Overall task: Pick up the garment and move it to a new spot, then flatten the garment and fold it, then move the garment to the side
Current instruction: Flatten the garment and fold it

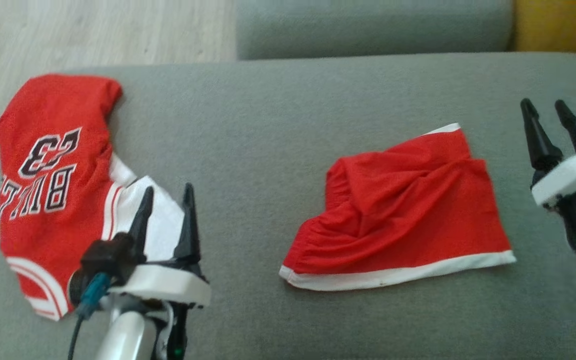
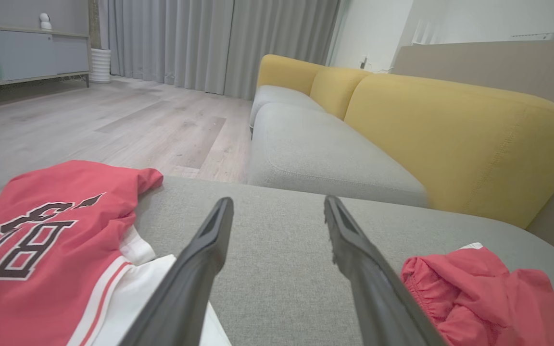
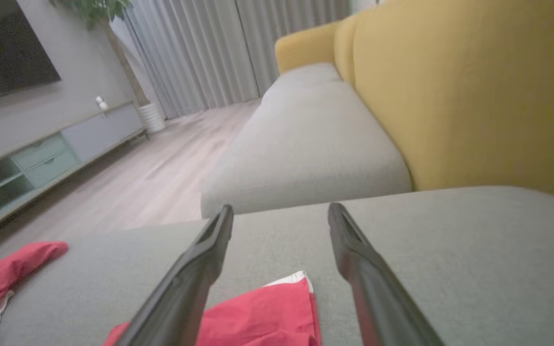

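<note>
A pair of red shorts (image 1: 403, 210) with a white hem lies rumpled on the grey seat cushion (image 1: 268, 150), right of centre. A red jersey (image 1: 53, 190) with white trim and the number 23 lies at the cushion's left end. My right gripper (image 1: 544, 104) stands open just right of the shorts, apart from them and holding nothing. In the right wrist view its fingers (image 3: 281, 208) spread above the corner of the shorts (image 3: 267, 312). My left gripper (image 1: 168, 189) is open over the jersey's white edge. The left wrist view shows this gripper (image 2: 278, 201) empty between the jersey (image 2: 51, 250) and the shorts (image 2: 488, 288).
The cushion's left edge drops to a pale wooden floor (image 1: 68, 30). A second grey seat (image 1: 368, 25) adjoins at the back, with a yellow backrest (image 2: 450, 134) along the right. Bare grey fabric lies between the two garments.
</note>
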You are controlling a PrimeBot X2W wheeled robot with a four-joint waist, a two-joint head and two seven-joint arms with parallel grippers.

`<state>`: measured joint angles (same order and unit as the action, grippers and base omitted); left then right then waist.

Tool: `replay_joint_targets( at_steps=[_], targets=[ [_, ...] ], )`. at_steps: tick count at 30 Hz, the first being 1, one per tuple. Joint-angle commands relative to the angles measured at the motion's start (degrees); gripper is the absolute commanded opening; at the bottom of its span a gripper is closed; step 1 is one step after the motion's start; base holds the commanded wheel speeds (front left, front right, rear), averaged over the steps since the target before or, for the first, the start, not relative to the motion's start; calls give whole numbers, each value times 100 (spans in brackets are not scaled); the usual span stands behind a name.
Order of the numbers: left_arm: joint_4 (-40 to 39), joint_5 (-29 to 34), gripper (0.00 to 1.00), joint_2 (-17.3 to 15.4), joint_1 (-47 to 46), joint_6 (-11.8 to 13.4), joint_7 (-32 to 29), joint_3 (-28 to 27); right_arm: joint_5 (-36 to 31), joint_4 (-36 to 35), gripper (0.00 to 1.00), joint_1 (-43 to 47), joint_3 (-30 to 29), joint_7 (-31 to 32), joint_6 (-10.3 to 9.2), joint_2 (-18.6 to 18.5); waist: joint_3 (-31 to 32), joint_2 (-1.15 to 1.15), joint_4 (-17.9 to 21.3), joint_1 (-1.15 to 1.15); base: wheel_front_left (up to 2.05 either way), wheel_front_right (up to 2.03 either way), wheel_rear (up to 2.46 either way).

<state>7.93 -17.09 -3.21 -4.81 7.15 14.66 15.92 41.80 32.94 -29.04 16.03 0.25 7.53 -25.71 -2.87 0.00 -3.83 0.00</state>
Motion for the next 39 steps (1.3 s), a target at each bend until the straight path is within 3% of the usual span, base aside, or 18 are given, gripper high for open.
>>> replay_joint_targets(
  at_steps=[1,7,17,34,39],
  targets=[
    [-216,56,100,-20,-63,10,34,-318,-122,-363,100,245,-32,-323,-4,-86,237,0,260,0,0,0,0],
    [-204,261,100,-48,42,76,34,-609,-798,-1251,100,1250,-381,-1227,-4,58,346,0,510,0,0,0,0],
    [-124,364,100,6,265,8,34,-790,-1581,-2144,100,2766,-883,-1506,-4,609,394,0,631,0,0,0,0],
    [-72,330,100,32,308,-95,34,-659,-1766,-2332,100,2965,-1111,-1304,-4,806,369,0,567,0,0,0,0],
    [89,-87,100,33,230,-594,-99,-197,-1612,-2184,100,2929,-992,-699,-4,753,285,0,568,0,0,0,0]
  ],
)
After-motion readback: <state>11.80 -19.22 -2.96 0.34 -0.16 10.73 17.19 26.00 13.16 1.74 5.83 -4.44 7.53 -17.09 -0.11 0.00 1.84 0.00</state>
